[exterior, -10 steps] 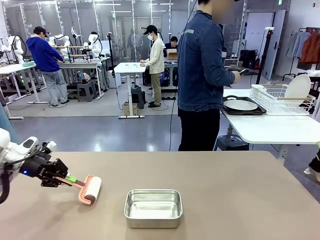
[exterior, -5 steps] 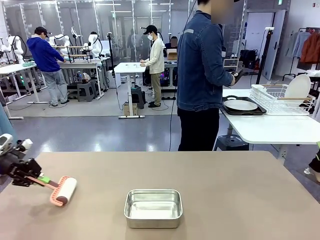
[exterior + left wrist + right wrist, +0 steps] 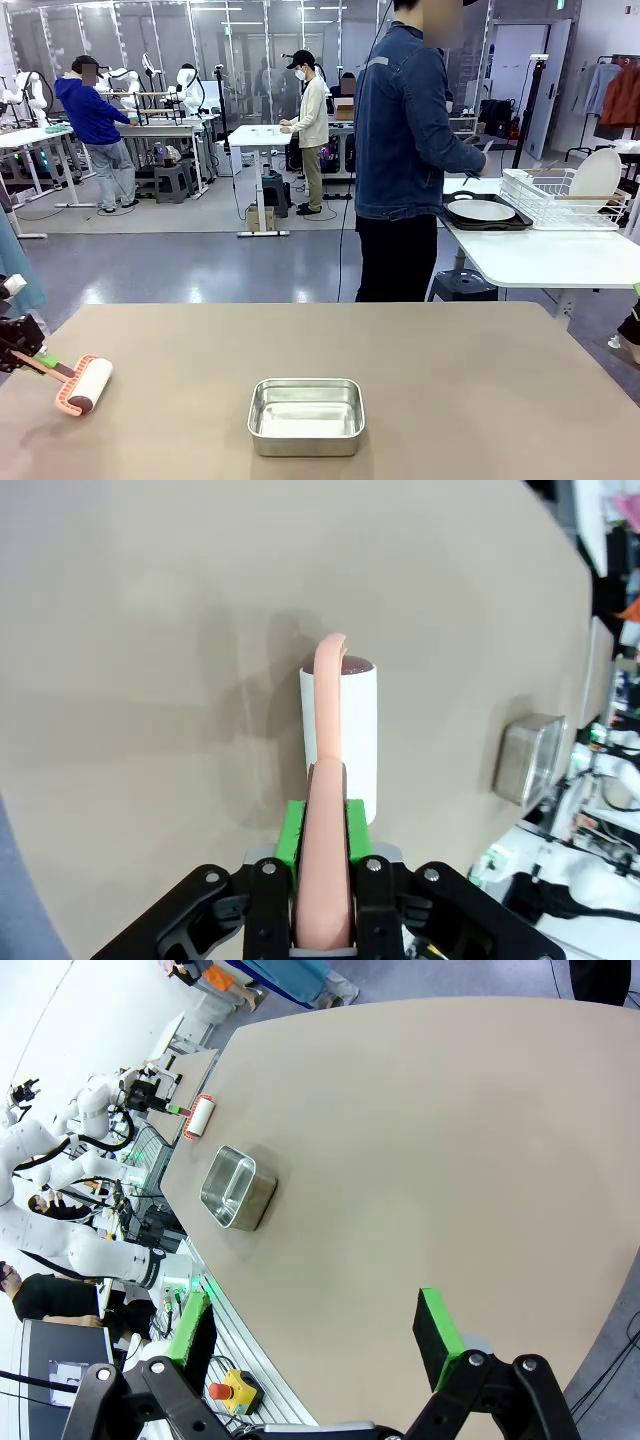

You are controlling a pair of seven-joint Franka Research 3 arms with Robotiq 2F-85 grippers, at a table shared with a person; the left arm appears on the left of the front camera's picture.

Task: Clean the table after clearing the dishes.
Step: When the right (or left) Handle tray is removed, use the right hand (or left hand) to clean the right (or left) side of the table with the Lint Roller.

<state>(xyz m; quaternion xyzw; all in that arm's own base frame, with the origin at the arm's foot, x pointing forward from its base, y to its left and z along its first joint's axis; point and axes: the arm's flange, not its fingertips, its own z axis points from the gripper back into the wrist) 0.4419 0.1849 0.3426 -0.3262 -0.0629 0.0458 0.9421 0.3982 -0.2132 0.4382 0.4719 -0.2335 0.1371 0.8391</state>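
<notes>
The left end effector [image 3: 322,920] clamps a pink-handled lint roller [image 3: 340,735], seemingly resting on the worktop [image 3: 450,380]. The right end effector [image 3: 315,1335] hangs open; a steel pan [image 3: 306,415] sits mid-worktop.

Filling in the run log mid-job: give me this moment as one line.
left claw: shut on lint roller | roller: at table's left edge | right claw: open, holding nothing | steel pan: near-centre

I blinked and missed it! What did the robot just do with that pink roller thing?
The left gripper, still shut on the lint roller, pulled it across the table toward the robot's left edge. The steel pan stayed put; the right gripper stayed open.
</notes>
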